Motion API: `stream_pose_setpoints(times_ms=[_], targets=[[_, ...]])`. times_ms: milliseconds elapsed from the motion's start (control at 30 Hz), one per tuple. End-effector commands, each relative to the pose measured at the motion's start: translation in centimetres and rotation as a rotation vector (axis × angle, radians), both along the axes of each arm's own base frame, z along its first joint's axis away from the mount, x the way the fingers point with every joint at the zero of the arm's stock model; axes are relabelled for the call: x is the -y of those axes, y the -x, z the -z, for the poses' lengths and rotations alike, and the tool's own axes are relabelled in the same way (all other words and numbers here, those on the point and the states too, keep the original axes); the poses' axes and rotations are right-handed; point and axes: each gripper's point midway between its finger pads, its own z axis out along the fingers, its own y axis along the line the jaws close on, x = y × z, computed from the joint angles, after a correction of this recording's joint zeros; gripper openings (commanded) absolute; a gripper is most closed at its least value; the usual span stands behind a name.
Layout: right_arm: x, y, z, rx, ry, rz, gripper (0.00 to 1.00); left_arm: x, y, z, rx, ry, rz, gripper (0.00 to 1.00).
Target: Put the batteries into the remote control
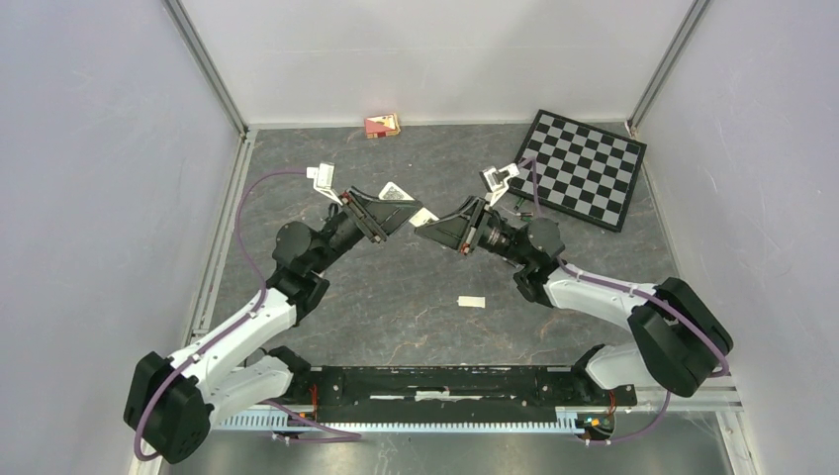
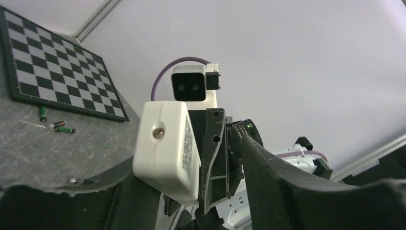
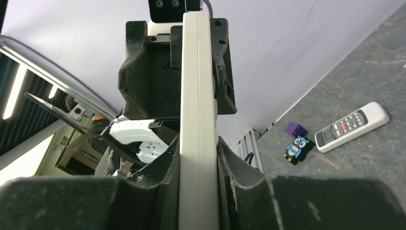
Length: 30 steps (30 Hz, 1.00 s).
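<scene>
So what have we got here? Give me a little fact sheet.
held item: white remote, between the two arms
right gripper: shut on remote
left gripper: at remote's far end, grip unclear
batteries: loose beside checkerboard
also lying about: second remote, owl toy

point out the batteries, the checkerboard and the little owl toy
slim dark batteries (image 2: 63,130): left wrist view, nearest one's body
black-and-white checkerboard (image 1: 582,168): top view, centre
black-and-blue owl toy (image 3: 298,149): right wrist view, body
</scene>
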Motion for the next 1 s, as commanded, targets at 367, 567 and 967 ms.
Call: stream_pose_setpoints(times_ms=[367, 567, 967], targets=[[-1.5, -2.0, 0.7, -0.127, 0.01, 0.042, 0.01, 0.5, -0.9, 0.7, -0.11, 0.138, 0.022, 0.36], [-1.3, -1.9, 1.6, -0.137, 0.039, 0.046, 0.29, 0.7, -1.3, 1.4, -0.095, 0.085, 0.0, 0.02], [9.4, -5.9, 9.5, 0.107, 0.721, 0.46, 0.8, -1.1, -2.1, 6.9, -0.05, -0.375, 0.077, 0.02]])
